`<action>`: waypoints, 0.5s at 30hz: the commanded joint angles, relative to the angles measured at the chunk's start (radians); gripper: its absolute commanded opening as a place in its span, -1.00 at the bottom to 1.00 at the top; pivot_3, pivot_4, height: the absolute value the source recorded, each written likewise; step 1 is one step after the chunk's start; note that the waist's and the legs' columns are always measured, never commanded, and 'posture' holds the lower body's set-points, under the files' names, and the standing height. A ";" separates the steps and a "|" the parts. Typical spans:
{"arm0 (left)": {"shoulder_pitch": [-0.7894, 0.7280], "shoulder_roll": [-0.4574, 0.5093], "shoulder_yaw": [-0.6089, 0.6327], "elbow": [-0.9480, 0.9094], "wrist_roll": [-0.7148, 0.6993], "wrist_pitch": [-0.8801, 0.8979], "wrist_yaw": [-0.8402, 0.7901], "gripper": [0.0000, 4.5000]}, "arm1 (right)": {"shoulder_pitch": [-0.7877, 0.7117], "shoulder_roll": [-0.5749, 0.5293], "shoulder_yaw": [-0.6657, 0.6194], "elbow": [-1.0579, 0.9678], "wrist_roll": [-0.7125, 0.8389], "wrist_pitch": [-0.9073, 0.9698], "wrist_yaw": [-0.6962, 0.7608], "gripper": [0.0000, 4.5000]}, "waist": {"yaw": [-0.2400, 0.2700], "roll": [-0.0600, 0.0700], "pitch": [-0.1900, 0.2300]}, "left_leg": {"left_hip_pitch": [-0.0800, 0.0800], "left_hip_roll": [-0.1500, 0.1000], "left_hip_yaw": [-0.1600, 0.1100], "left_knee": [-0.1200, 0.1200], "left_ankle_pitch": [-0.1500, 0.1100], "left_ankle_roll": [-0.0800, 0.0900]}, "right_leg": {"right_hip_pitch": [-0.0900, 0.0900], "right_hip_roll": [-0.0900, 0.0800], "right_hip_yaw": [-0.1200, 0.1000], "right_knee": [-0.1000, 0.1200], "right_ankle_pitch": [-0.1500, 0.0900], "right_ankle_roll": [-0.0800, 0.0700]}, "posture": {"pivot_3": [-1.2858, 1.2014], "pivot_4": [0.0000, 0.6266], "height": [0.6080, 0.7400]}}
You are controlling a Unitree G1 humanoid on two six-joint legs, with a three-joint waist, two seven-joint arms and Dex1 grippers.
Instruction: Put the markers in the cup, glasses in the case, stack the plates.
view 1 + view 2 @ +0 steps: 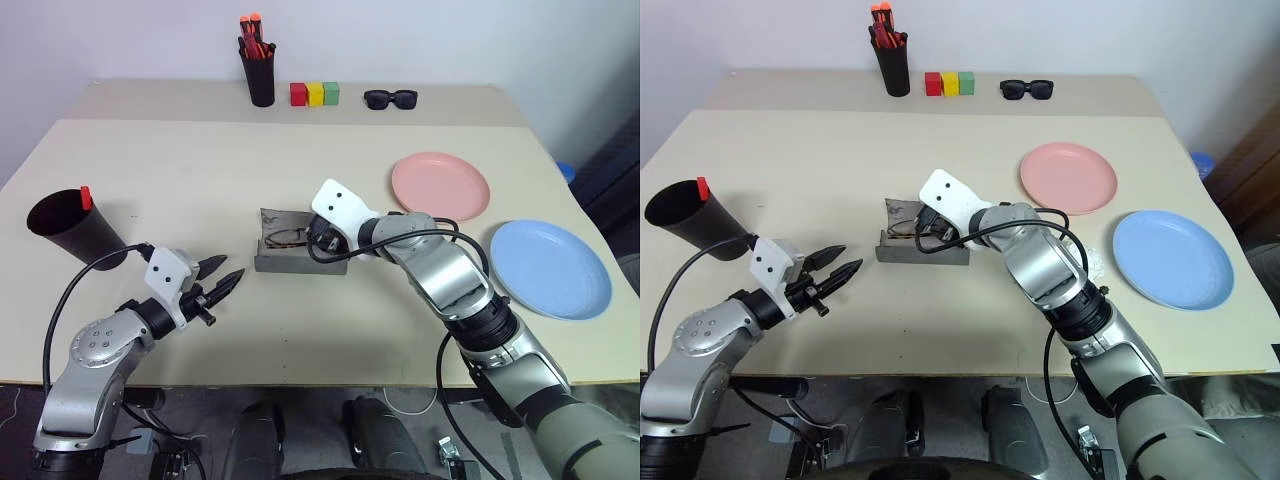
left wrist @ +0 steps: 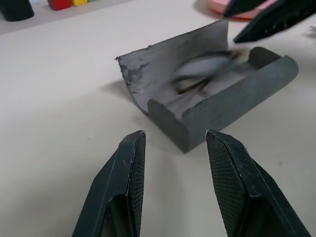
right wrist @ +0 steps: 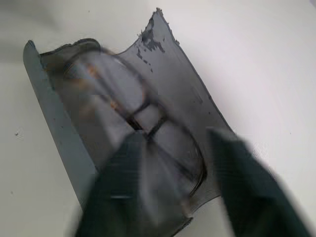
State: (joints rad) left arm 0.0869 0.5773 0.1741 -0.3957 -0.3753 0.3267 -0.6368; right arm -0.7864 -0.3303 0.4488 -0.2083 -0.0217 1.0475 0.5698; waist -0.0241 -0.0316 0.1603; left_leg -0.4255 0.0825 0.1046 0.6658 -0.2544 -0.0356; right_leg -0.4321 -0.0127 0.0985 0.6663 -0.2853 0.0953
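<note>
Glasses (image 3: pixel 143 118) lie inside open grey case (image 1: pixel 298 262), counter (image 1: pixel 300 160) centre. R gripper (image 3: pixel 173 168) over case, fingers apart, nothing gripped. L gripper (image 1: pixel 222 273) left of case, fingers apart, empty. Cup (image 1: pixel 70 226) far left, red-capped marker (image 1: pixel 86 197) inside. Pink plate (image 1: pixel 440 185) and blue plate (image 1: pixel 550 268) right, unstacked.

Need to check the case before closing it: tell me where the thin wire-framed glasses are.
The thin wire-framed glasses lie inside the open grey hard-shell case at mid-table, just under the right gripper, left of the pink plate.
</note>
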 commanded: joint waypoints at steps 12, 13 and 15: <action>-0.033 -0.022 0.027 -0.021 -0.044 0.017 0.020 -0.13 | -0.016 -0.040 -0.079 -0.072 0.053 -0.110 0.044 0.29 | 0.000 0.000 0.000 | 0.000 0.000 0.000 0.000 0.000 0.000 | 0.000 0.000 0.000 0.000 0.000 0.000 | 0.03 -0.52 0.73; -0.035 -0.021 0.027 -0.019 -0.044 0.017 0.019 -0.13 | -0.013 -0.042 -0.079 -0.070 0.052 -0.116 0.044 0.29 | 0.000 0.000 0.000 | 0.000 0.000 0.000 0.000 0.000 0.000 | 0.000 0.000 0.000 0.000 0.000 0.000 | 0.03 -0.52 0.73; -0.045 -0.020 0.024 -0.014 -0.040 0.017 0.021 -0.13 | -0.002 -0.049 -0.074 -0.060 0.045 -0.153 0.042 0.29 | 0.000 0.000 0.000 | 0.000 0.000 0.000 0.000 0.000 0.000 | 0.000 0.000 0.000 0.000 0.000 0.000 | 0.03 -0.52 0.73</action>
State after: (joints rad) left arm 0.0613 0.5562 0.1795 -0.3941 -0.4056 0.3451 -0.6222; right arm -0.7863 -0.3740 0.4014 -0.2431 0.0229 0.9357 0.6126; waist -0.0241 -0.0316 0.1603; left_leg -0.4258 0.0824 0.1045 0.6656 -0.2545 -0.0356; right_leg -0.4324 -0.0128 0.0986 0.6659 -0.2853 0.0952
